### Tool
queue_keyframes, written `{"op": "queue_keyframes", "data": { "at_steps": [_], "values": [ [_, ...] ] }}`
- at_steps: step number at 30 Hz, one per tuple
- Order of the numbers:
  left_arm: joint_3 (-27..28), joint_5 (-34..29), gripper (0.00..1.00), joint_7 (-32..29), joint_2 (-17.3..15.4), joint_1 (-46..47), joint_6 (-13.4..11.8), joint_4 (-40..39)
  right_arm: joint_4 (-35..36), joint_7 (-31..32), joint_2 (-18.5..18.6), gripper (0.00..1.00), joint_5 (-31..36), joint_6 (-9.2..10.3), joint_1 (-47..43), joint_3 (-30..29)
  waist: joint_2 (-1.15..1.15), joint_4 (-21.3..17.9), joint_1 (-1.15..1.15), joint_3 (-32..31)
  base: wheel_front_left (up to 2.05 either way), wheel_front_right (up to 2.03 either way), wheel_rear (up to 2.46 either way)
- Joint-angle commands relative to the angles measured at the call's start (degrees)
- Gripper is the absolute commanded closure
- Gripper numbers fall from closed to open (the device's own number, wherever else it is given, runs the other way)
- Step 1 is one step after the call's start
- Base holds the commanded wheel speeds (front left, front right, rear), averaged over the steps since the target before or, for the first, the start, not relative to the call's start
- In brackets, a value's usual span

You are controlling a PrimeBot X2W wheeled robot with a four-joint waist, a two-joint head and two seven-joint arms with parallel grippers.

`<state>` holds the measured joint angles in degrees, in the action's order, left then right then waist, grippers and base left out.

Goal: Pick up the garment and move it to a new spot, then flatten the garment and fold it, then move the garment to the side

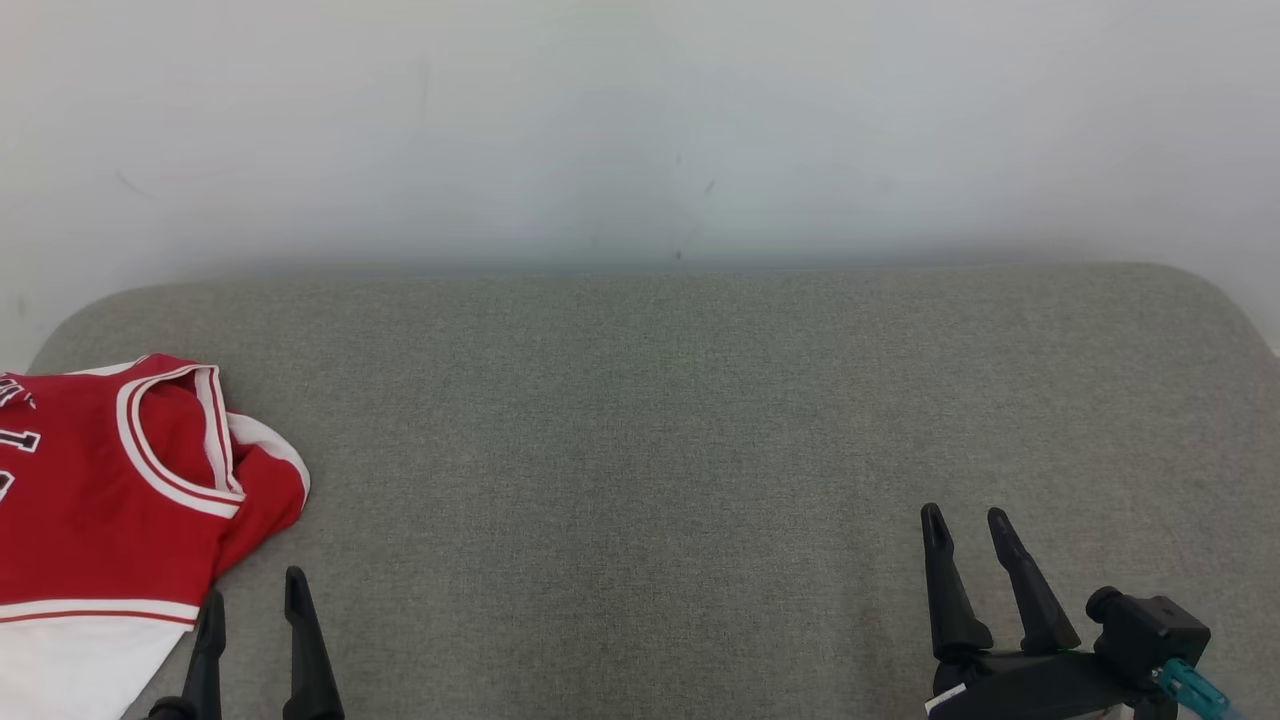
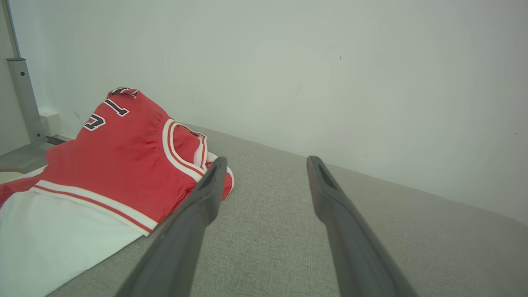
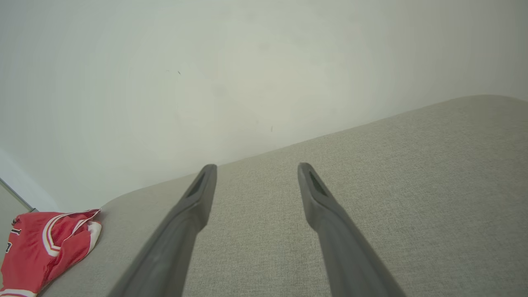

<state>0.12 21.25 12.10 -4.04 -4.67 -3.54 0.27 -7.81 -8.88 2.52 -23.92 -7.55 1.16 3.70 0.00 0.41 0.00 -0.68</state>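
Observation:
The garment [image 1: 110, 500] is a red sleeveless jersey with white and red trim and a white lower panel. It lies bunched at the far left of the grey padded surface [image 1: 660, 420], partly cut off by the head view's left edge. The left wrist view shows the garment [image 2: 123, 161] with dark letters on it; it also appears small in the right wrist view, the garment [image 3: 45, 243] at lower left. My left gripper [image 1: 255, 592] stands open just right of the jersey's lower edge, holding nothing. My right gripper [image 1: 968, 518] is open at the lower right, far from the cloth.
A pale wall [image 1: 640, 130] rises directly behind the surface. A grey metal post [image 2: 22, 99] stands at the wall beyond the jersey. The padded surface has rounded back corners and stretches bare between the two grippers.

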Motion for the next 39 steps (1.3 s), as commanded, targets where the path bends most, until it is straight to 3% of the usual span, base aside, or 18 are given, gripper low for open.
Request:
{"op": "queue_keyframes", "data": {
  "at_steps": [1,25,39],
  "values": [
    [0.4,-1.7,0.00,0.6,-0.4,-0.5,0.1,-0.8,0.2,-0.7,0.4,0.00,1.9,0.08,0.9,0.3,0.00,0.0,0.00,0.0,0.00,0.00,0.00],
    [0.6,-14.6,0.00,2.3,-1.8,-1.5,-0.5,3.9,-2.5,-4.6,0.5,0.00,13.9,0.11,1.9,1.7,0.00,0.0,0.00,-0.7,0.00,0.00,0.00],
    [-0.2,-19.2,0.00,2.4,-2.5,-0.9,-0.7,5.9,-4.0,-6.5,0.5,0.00,19.0,0.12,2.4,2.9,0.00,0.1,0.00,-1.3,0.00,0.00,0.00]
  ]
}}
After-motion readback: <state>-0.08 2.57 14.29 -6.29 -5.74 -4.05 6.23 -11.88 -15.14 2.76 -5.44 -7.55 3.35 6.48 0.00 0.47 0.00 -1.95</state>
